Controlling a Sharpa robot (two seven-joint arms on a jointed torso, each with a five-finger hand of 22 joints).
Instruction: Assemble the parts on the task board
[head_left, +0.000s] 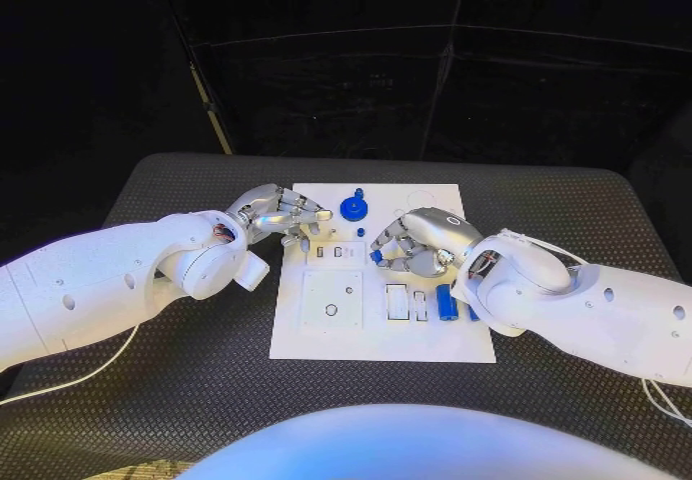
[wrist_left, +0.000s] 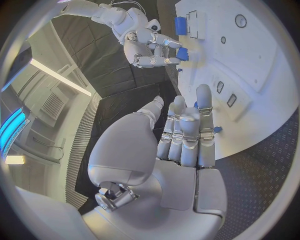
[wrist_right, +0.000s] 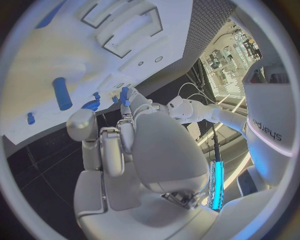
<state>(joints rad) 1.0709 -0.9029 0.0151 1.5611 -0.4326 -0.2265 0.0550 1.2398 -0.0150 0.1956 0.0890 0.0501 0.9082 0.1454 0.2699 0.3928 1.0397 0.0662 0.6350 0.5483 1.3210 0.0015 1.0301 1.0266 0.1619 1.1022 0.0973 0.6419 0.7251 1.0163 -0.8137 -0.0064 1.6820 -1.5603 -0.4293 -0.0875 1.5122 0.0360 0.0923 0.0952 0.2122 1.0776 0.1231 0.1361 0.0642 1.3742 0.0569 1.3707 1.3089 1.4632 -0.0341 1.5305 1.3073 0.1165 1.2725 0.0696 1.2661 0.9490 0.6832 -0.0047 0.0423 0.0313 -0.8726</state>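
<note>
Board: white task board (head_left: 378, 340) lies flat mid-table, long axis running away from the robot.
Left hand: left hand (head_left: 277, 215) at the board's left edge, fingers partly bent and slightly apart; nothing visibly held.
Right hand: right hand (head_left: 418, 243) over the board's right half, fingers curled around a small blue part (wrist_left: 182, 53).
Rod: blue rod (head_left: 447, 302) lies near the board's right edge, its length parallel to the board's.
Handling: parts look light, stiff, likely slippery; pinch across the middle.
</note>
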